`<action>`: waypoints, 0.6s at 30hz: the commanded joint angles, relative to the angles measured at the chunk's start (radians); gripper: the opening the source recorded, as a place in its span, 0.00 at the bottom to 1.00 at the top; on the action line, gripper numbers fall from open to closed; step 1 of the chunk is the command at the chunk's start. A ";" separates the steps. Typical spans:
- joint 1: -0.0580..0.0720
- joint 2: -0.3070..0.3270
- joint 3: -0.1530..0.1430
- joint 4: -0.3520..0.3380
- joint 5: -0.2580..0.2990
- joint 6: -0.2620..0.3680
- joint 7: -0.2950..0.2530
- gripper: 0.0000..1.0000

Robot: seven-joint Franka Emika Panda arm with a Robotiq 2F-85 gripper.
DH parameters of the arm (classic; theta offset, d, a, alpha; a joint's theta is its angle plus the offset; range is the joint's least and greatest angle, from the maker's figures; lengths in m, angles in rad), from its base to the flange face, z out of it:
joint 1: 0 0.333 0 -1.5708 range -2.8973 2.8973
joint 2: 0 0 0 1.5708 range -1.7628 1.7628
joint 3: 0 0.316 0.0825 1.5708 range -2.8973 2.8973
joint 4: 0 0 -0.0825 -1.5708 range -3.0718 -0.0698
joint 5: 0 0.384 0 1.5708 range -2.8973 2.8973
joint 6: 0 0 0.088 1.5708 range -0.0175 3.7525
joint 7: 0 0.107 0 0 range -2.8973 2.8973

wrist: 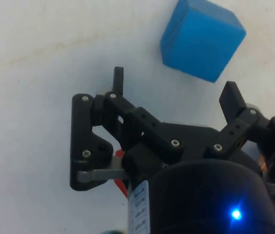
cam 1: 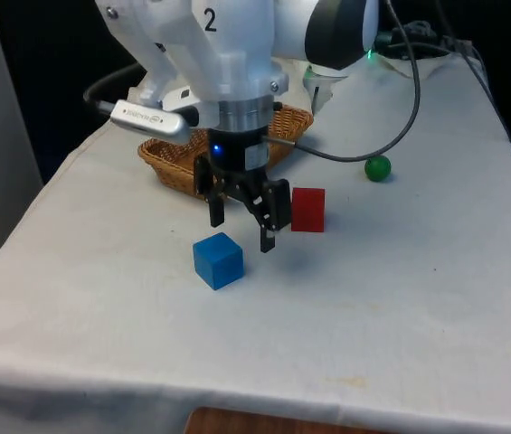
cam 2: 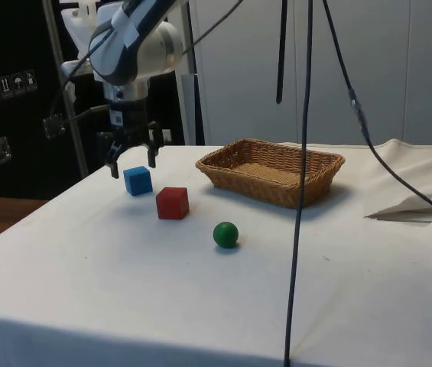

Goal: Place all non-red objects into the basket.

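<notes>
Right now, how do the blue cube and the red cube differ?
The blue cube sits just in front of the open gripper, which hovers above the cloth; the red cube sits off to the gripper's side. In the front view the blue cube is turned corner-on, while the red cube faces the camera more squarely. The red cube lies nearer the basket. Both are similar-sized blocks resting on the cloth, untouched.

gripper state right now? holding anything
Gripper: open and holding nothing, hanging above the cloth just behind the blue cube, fingers apart and not touching it.
</notes>
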 commanded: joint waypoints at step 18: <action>-0.014 0.078 -0.036 0.107 0.029 -0.059 0.007 1.00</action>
